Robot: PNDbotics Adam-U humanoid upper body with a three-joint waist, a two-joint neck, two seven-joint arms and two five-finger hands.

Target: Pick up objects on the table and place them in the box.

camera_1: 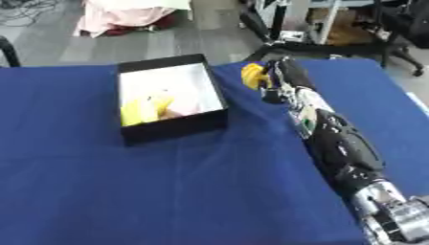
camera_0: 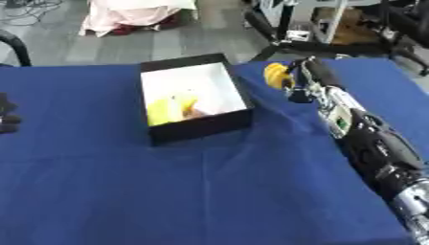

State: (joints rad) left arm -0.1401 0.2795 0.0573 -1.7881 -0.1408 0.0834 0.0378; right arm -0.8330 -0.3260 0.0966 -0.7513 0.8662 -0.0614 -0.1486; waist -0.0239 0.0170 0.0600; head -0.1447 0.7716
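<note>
Nearest the camera lay the blue cloth (camera_0: 209, 191) over the table, and across its right side ran the robot's right arm (camera_1: 335, 143), black with a silver joint low in the view. That arm reached away to the far edge, where the right hand (camera_0: 300, 79) had its fingers curled round a yellow object (camera_0: 275, 75) — a small rounded thing, too soft in outline to name further. It sat at the hand's left side, and whether it was lifted off the cloth or resting on it could not be told.

To the left of the hand, near but apart from it, stood the black box (camera_0: 201, 125) with a white inside. Something yellow (camera_0: 167, 109), with a pinkish piece beside it, already lay in the box's near-left corner. Far off to the left, a dark shape at the view's edge was the left hand (camera_0: 6, 115); its fingers could not be made out.

By my reading, the step in hand was the carry: 1 object gripped, the box not yet reached. The next move would call for swinging the hand left until it hung over the white inside, clear of the near wall, and only then letting the fingers spread — released early, the object would likely land on the rim or the cloth.
</note>
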